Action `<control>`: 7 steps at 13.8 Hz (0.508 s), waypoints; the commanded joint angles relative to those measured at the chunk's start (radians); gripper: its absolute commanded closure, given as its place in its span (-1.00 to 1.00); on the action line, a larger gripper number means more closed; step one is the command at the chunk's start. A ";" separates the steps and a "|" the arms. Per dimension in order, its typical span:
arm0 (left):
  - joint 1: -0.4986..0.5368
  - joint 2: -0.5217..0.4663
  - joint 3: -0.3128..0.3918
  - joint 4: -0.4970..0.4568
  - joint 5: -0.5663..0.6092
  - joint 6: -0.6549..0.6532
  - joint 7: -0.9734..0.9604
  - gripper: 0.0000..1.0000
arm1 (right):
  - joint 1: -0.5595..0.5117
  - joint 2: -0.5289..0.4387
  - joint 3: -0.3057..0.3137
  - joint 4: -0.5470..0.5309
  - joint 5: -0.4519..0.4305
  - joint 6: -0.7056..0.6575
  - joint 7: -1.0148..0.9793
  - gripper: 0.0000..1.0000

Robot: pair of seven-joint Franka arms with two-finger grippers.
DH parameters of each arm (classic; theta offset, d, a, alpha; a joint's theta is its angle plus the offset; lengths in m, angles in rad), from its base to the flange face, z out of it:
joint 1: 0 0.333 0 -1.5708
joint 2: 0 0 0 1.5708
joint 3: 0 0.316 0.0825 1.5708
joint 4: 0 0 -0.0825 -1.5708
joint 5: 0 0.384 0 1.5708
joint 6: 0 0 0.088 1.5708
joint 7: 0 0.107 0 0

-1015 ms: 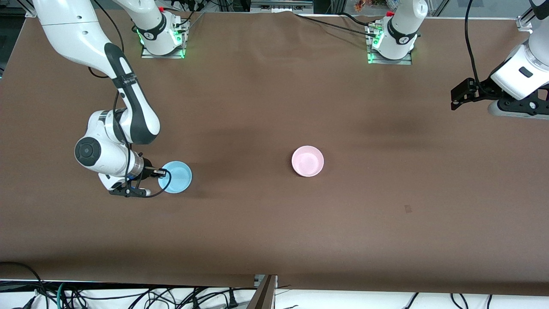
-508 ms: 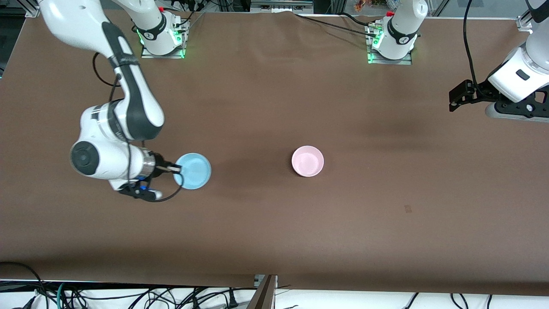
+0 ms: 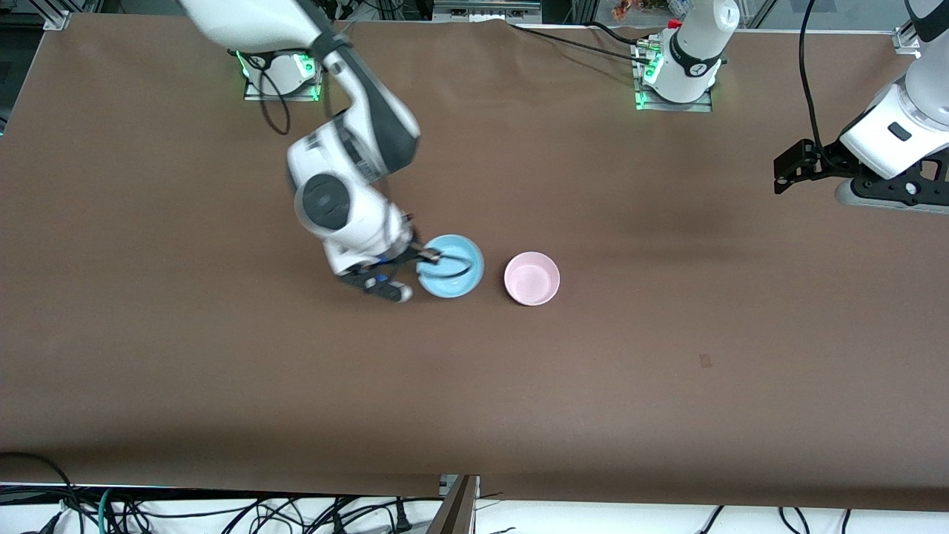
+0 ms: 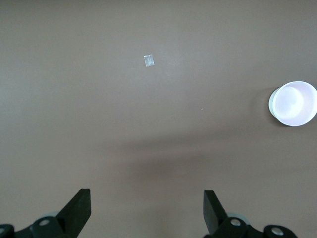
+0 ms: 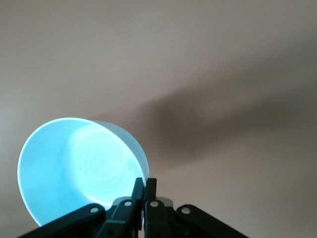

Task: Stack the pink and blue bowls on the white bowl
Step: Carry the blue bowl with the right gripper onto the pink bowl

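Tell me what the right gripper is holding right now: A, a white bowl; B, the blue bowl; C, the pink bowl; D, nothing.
B: the right gripper is shut on the rim of the blue bowl, carrying it in the air beside the pink bowl, which sits in the white bowl on the table.

no readable text, labels, brands, numbers or signs anywhere, bowls plain and unmarked, brown table cover bare of print, small marks on the arm bases too small to read
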 commanded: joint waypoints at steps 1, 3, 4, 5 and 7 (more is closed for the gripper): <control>-0.004 0.011 0.007 0.028 -0.014 -0.020 0.014 -1.00 | 0.075 0.095 -0.010 0.108 0.011 0.093 0.143 1.00; -0.001 0.010 0.008 0.028 -0.014 -0.020 0.013 -1.00 | 0.110 0.173 -0.008 0.169 0.011 0.141 0.193 1.00; 0.003 0.010 0.008 0.028 -0.014 -0.022 0.013 -1.00 | 0.124 0.189 -0.010 0.168 0.011 0.167 0.202 1.00; 0.006 0.010 0.008 0.028 -0.014 -0.025 0.013 -1.00 | 0.129 0.209 -0.010 0.168 0.010 0.185 0.204 1.00; 0.006 0.010 0.008 0.028 -0.014 -0.037 0.013 -1.00 | 0.141 0.243 -0.010 0.171 0.008 0.221 0.204 1.00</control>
